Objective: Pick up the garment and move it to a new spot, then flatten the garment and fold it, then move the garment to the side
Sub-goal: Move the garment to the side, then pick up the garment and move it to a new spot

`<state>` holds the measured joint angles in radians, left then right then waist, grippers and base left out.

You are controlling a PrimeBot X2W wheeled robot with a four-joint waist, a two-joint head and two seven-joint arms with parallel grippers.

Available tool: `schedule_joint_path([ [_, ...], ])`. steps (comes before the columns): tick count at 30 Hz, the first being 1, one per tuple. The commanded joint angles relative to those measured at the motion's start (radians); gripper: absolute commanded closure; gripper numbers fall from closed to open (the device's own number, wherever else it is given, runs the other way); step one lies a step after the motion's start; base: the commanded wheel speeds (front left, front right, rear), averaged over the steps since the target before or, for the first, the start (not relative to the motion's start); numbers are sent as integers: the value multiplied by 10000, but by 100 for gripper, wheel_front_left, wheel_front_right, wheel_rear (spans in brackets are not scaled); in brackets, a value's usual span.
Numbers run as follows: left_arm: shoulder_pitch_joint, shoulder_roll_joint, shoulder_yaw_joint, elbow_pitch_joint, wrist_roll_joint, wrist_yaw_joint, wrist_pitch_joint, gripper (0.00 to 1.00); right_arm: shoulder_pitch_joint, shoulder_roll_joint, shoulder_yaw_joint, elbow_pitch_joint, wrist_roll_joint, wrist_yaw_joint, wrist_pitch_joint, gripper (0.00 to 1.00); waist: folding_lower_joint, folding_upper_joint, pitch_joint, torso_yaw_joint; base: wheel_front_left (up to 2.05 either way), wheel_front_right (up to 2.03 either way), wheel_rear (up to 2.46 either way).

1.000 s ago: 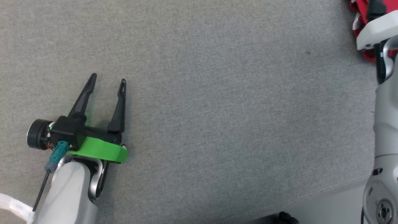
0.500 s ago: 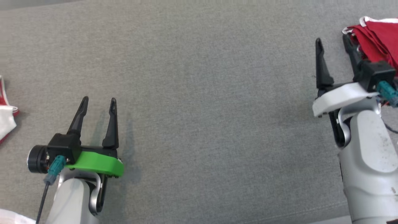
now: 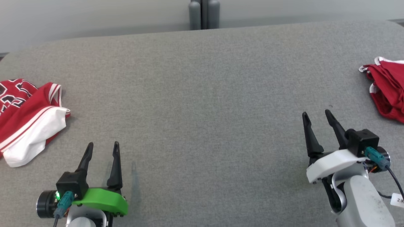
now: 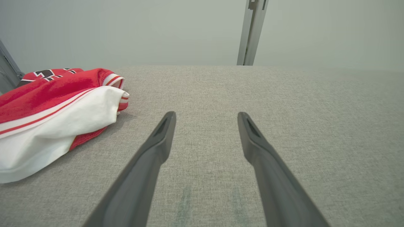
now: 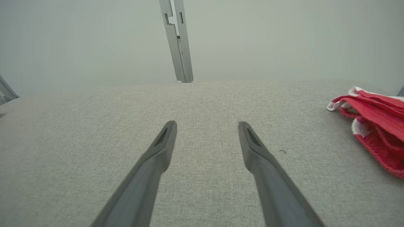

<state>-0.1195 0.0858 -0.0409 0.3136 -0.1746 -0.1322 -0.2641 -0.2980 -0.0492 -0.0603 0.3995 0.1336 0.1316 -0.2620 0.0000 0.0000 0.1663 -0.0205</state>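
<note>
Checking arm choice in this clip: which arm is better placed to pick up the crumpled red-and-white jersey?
Left, likely. The crumpled red-and-white jersey lies just ahead and left of the open, empty left gripper; the right gripper, also open, sits across the grey fabric surface near the bundled red garment.

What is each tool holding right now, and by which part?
Nothing. The left tool and right tool are both open; the red-and-white garment and the red garment lie apart at the sides.

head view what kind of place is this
Probably a robot test lab: a grey fabric-covered table before a bare pale wall, a metal post behind it, a red-and-white garment at the left edge and a red garment at the right.
</note>
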Motion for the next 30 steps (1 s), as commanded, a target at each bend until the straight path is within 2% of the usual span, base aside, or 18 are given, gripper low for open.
schedule_joint_path([
  [1, 233, -12, 106, 9, 50, 32, -2, 0, 309, -42, 53, -64, 99, -19, -40, 0, 0, 0, -603, 348, 0, 0, 0],
  [9, 937, -197, 419, -96, 158, 32, -2, 0, 1164, -36, 524, -132, 428, -19, -40, 0, 0, 0, -1158, 347, 0, 0, 0],
  [16, 762, -268, 434, -114, 176, 32, -2, 0, 1181, -35, 760, -189, 251, -19, -39, 0, 0, 0, -1002, 698, 0, 0, 0],
  [20, 537, -307, 444, 63, 61, 32, -2, 0, 1071, -37, 927, -187, 259, -19, -39, 0, 0, 0, -867, 1371, 0, 0, 0],
  [30, 523, -340, 695, 392, -263, 32, -2, 0, 670, -41, 1365, 166, 234, -19, -39, 0, 0, 0, -436, 3866, 0, 0, 0],
])
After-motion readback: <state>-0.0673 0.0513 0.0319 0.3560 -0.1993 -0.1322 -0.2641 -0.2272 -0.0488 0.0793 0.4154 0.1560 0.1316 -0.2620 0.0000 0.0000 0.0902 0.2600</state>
